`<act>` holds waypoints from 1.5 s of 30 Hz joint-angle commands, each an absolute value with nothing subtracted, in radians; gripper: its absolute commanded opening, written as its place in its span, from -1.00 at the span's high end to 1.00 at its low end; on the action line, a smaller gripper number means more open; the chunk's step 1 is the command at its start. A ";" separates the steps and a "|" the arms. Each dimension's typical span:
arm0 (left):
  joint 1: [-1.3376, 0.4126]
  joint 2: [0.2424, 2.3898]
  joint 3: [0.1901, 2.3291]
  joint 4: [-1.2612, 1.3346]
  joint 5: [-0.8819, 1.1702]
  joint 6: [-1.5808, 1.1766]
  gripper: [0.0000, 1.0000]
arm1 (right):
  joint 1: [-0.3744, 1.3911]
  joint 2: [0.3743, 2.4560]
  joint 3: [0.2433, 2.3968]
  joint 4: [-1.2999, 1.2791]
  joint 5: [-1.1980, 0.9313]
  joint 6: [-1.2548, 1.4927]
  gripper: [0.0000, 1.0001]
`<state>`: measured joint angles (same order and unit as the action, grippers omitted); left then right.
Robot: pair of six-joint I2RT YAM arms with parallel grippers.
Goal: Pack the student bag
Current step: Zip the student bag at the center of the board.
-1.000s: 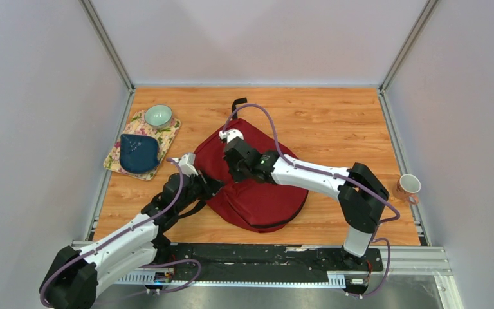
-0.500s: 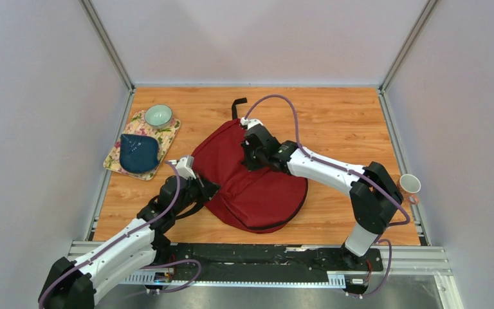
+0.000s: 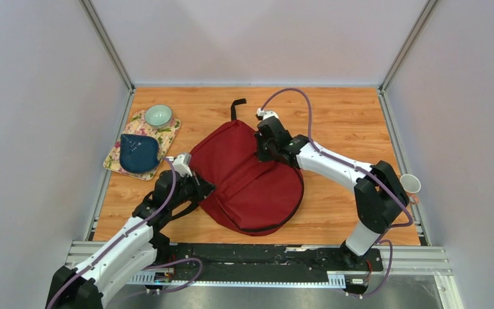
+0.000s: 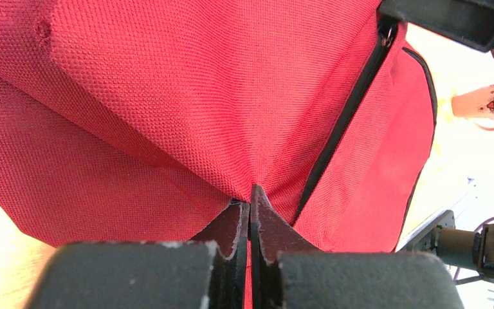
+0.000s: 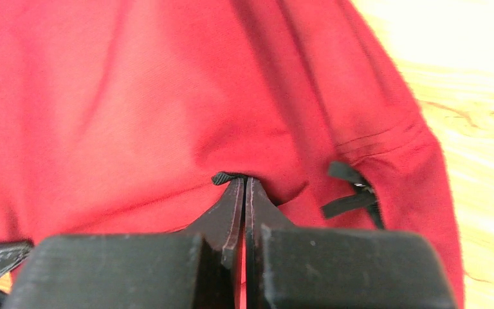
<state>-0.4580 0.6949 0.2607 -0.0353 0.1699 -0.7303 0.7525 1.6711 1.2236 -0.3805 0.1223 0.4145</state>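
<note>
bag (image 3: 247,177): dark red, lying flat mid-table (image 3: 334,109), biggest item there. Black loop (image 3: 237,107) at its far end points to the back wall.
zipper (image 4: 342,125): black, runs along the bag's right side and curves round the near edge.
left gripper (image 4: 251,193): fingers pressed fully together on a pinch of red fabric at the bag's near-left edge. The cloth puckers up to the tips.
right gripper (image 5: 245,182): fingers closed tight at the bag's far-right edge, near the loop end. A small black tab (image 5: 224,177) sits right at the tips and the fabric creases toward it. Can't tell if it grips the tab alone or cloth too.
pulls (image 5: 347,193): two black strips on the bag just right of the right gripper, not touched.
arms: the left comes in from the near-left, the right from the near-right and bends over the bag's right side.
mat (image 3: 117,162): floral, far-left of the table, apart from the bag.
pouch (image 3: 138,152): dark blue, on the near half of the mat.
bowl (image 3: 158,116): pale green, upright on the mat's far corner.
mug (image 3: 410,185): pinkish, at the table's right edge, well apart from the bag.
</note>
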 commanded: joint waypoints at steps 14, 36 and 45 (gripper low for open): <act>-0.411 0.748 0.268 -0.112 0.275 -0.672 1.00 | 0.538 1.586 1.117 -0.292 0.164 0.425 1.00; -0.414 1.404 0.896 -0.083 0.511 -0.566 0.72 | 0.540 1.269 0.845 -0.293 0.120 0.564 0.96; -0.414 1.123 0.715 -0.175 0.324 -0.558 -0.50 | 0.511 1.192 0.868 -0.383 0.136 0.568 -0.15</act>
<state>-0.4164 1.2457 0.7448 -0.1181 0.4095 -0.5758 0.5312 1.2530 0.8471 -0.3500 0.1139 0.5583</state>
